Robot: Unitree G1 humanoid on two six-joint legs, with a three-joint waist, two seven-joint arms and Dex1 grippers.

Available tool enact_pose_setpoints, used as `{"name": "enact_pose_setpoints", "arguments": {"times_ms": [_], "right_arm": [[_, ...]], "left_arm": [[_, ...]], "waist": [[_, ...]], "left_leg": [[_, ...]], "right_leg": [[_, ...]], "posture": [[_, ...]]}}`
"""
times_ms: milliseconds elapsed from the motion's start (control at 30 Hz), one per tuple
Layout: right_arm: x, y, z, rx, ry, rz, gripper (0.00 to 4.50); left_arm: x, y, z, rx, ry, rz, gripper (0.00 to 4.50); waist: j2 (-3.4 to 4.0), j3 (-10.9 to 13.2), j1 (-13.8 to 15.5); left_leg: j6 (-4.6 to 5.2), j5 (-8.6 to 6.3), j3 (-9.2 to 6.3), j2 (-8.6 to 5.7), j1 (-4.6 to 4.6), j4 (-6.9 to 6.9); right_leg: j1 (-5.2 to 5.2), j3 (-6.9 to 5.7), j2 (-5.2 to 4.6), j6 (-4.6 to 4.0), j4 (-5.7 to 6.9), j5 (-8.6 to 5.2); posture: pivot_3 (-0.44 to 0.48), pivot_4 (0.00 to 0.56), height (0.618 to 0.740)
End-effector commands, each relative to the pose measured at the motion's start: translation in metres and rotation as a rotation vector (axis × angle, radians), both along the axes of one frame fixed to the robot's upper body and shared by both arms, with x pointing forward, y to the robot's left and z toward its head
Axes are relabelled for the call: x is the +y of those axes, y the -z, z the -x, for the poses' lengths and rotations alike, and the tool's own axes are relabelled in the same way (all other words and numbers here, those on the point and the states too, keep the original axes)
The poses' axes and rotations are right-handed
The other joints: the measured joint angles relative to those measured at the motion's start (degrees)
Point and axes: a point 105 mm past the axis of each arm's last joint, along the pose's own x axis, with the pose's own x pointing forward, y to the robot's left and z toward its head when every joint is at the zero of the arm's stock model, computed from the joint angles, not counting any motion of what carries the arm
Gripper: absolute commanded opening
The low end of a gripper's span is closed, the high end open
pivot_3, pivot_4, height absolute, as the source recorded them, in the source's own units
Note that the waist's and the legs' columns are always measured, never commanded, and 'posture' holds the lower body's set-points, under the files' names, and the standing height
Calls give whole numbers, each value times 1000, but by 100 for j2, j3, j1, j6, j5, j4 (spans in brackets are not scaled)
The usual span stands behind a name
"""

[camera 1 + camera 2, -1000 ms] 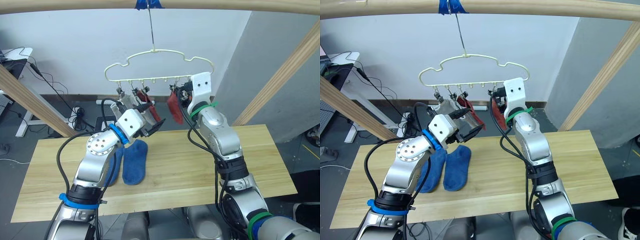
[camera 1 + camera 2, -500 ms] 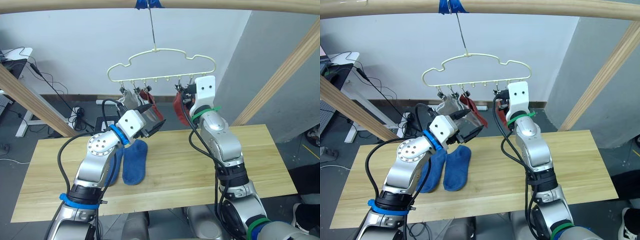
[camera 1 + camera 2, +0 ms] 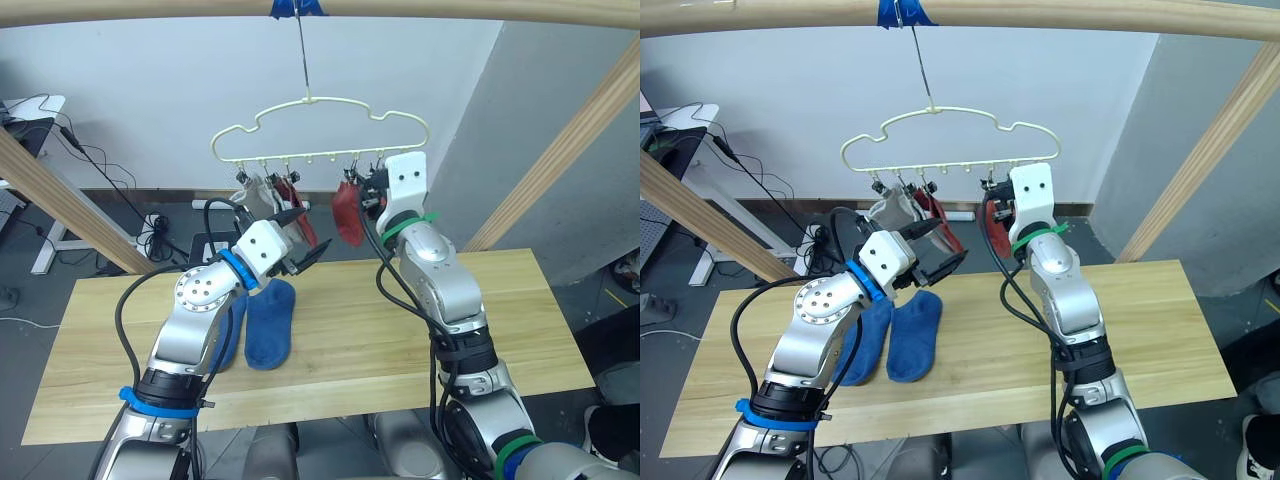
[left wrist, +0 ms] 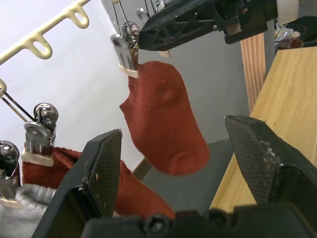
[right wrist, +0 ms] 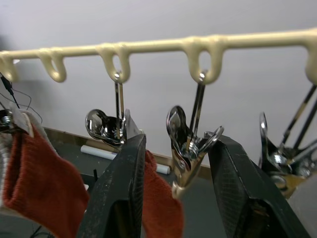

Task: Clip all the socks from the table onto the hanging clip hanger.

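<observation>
1. Table [image 3: 420, 340]: two blue socks [image 3: 270, 325] lie side by side on its left half, at about 7 o'clock from the hanger. Not yet hung. No other sock is seen on the tabletop.
2. Left gripper [image 3: 305, 240]: raised just under the hanger's left clips, fingers spread and empty; its wrist view looks between them at a hanging red sock.
3. Clip hanger [image 3: 320, 135]: hangs from the top pole at 12 o'clock. Its leftmost clips carry a light grey sock [image 3: 258, 195], then a rust-red sock [image 3: 296, 205]. Whether a second grey sock hangs behind the first cannot be told.
4. Second rust-red sock [image 3: 347, 212]: clipped further right, hanging free, just beside the right gripper.
5. Right gripper [image 5: 173, 168]: up at the clip row, fingers parted either side of a bare metal clip [image 5: 188, 144], grasping nothing.
6. Tally, as judged: at least three socks hung; two blue ones left, with empty clips at the right for them.
</observation>
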Motion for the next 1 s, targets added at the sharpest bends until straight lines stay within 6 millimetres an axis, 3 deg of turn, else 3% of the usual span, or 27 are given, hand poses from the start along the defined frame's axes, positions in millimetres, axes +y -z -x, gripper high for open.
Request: {"name": "enact_pose_setpoints", "arguments": {"times_ms": [33,433,967,1000], "right_arm": [[11,-21,5,-78,-51,-8,1936],[19,-21,2,-71,-80,-11,1936],[13,-19,1,-68,-51,-12,1936],[13,-19,1,-68,-50,-13,1748]], "left_arm": [[-3,-7,4,-43,18,-6,3675],[-2,-5,4,-39,12,-11,3675],[-2,-5,5,-36,9,-10,3675],[-2,-4,5,-36,9,-11,3675]], "waist": [[0,0,0],[0,0,1],[0,0,1],[0,0,1]], "left_leg": [[0,0,0,0,0,0],[0,0,0,0,0,0],[0,0,0,0,0,0],[0,0,0,0,0,0]], "right_leg": [[0,0,0,0,0,0],[0,0,0,0,0,0],[0,0,0,0,0,0],[0,0,0,0,0,0]], "posture": [[-174,199,740],[-168,198,740],[-170,198,740],[-170,198,740]]}}
